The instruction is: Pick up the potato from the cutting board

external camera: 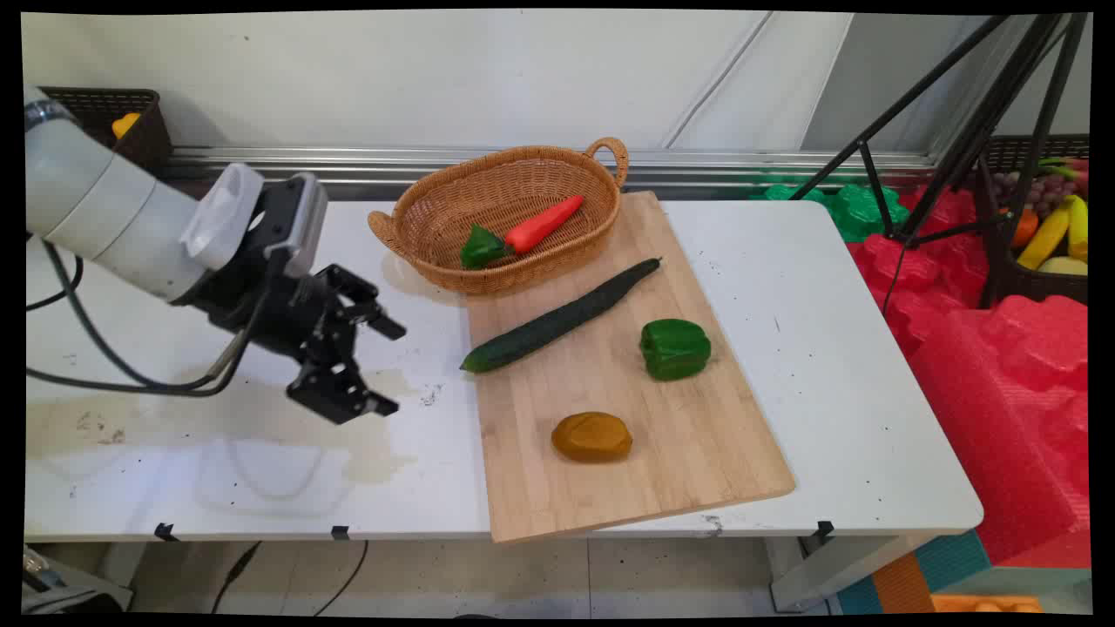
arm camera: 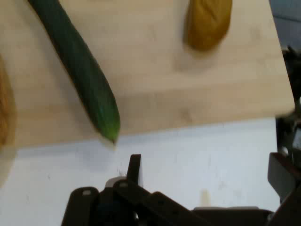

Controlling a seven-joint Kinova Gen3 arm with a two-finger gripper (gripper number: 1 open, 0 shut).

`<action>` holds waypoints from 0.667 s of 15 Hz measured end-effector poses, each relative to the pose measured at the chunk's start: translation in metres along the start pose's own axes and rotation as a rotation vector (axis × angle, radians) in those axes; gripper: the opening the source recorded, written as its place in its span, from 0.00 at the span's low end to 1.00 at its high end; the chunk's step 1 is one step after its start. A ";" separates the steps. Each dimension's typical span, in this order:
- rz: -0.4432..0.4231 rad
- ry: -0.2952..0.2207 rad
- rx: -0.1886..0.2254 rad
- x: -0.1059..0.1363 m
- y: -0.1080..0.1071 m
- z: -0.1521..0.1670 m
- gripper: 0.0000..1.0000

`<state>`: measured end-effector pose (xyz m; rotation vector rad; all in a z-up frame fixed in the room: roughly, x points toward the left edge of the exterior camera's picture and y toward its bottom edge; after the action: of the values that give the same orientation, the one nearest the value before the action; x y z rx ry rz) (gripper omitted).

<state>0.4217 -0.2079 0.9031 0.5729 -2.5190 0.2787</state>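
Gripper (external camera: 390, 366): jaws spread, nothing held, hovering over bare bench (external camera: 261, 453) left of cutting board (external camera: 697, 453) | nearest item: cucumber (external camera: 557, 318) on board, blunt end twd gripper, just right of jaws | long axis diagonal, near-left to far-right, tip twd basket (external camera: 435, 209) | potato (external camera: 591, 436), green pepper (external camera: 675, 348) farther right.

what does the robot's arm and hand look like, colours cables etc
The arm is made of smooth, rounded white links with a silver-grey ring near its upper end. At its wrist sits a grey-edged block, then the black hand of exposed metal linkage with two fingers. Black cables hang in loops beneath the arm.
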 end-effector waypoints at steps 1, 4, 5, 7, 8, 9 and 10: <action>-0.002 0.011 0.004 0.006 0.000 0.001 1.00; 0.001 0.048 0.012 0.031 0.001 0.005 1.00; 0.003 0.054 0.011 0.036 0.001 0.007 1.00; 0.016 0.065 0.006 0.054 0.005 0.013 1.00; 0.025 0.068 0.004 0.060 0.006 0.016 1.00; 0.035 0.068 0.001 0.066 0.008 0.020 1.00; 0.044 0.068 -0.001 0.072 0.010 0.024 1.00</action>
<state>0.3512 -0.2312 0.9222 0.4993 -2.4687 0.3077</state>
